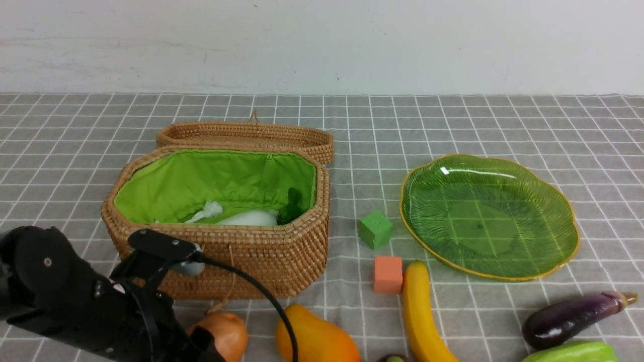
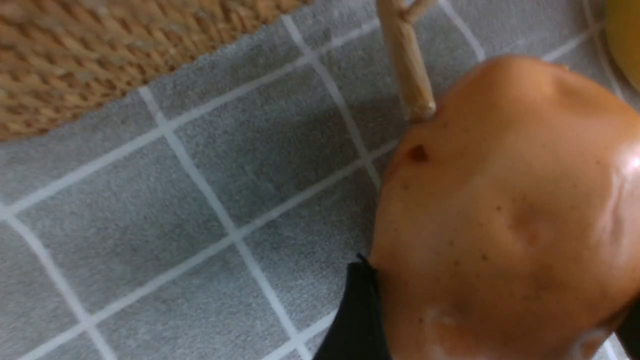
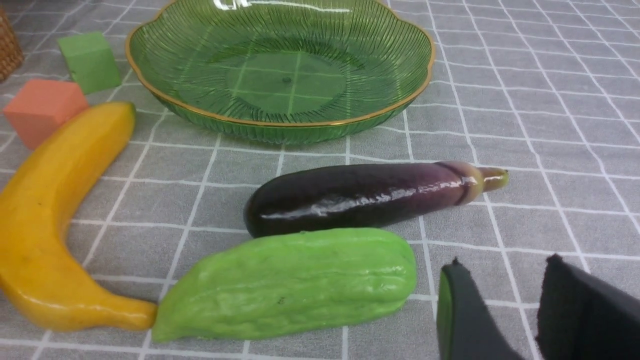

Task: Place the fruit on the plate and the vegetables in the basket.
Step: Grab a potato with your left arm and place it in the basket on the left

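My left fingers [image 2: 357,310] flanked the tan potato [image 1: 221,334], one touching its side; I couldn't tell whether they had clamped it. It was just on my side of the tan wicker basket with green lining [image 1: 271,256], where a white radish [image 1: 249,218] lay. My right fingers [image 3: 465,310] stood apart, holding nothing, near the bumpy light green gourd [image 3: 290,280] on the grey checked surface [image 3: 550,125].

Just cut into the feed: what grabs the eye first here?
The wicker basket with bright green lining, centre-left, holds a white radish. Right of it the green glass plate sits empty, while the left gripper flanks a tan potato in front of the basket, though I can't tell whether it has clamped it.
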`<control>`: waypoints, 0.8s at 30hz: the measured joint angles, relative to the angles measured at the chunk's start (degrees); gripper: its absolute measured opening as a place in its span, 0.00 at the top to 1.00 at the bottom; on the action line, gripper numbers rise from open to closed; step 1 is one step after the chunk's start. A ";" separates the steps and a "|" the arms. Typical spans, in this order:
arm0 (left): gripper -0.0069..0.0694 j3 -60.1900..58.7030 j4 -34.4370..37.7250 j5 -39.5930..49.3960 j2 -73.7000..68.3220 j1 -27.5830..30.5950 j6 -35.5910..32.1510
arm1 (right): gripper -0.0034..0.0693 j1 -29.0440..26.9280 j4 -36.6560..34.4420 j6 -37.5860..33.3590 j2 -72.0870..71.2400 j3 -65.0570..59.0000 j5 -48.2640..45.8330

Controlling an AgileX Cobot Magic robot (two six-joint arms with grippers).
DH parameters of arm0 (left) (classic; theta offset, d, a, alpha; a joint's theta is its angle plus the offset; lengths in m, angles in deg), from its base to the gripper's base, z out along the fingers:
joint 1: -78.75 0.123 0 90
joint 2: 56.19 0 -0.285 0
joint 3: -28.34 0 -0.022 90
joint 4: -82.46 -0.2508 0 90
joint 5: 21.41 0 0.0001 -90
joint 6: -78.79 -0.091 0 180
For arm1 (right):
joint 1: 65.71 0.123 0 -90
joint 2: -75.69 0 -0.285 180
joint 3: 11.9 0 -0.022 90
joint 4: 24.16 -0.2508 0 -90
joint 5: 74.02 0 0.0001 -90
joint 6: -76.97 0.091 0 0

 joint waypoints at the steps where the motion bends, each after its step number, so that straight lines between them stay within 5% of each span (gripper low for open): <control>1: 0.14 0.53 0.45 0.18 -1.02 0.00 -0.12 | 0.62 0.00 0.00 0.00 0.00 0.00 0.00; 12: 0.14 2.91 1.66 4.26 -3.41 0.33 -0.13 | 0.62 0.00 0.00 0.00 0.00 0.00 0.00; 24: 0.14 13.33 -2.94 30.37 5.02 0.29 -0.13 | 0.62 0.00 0.00 0.00 0.00 0.00 0.00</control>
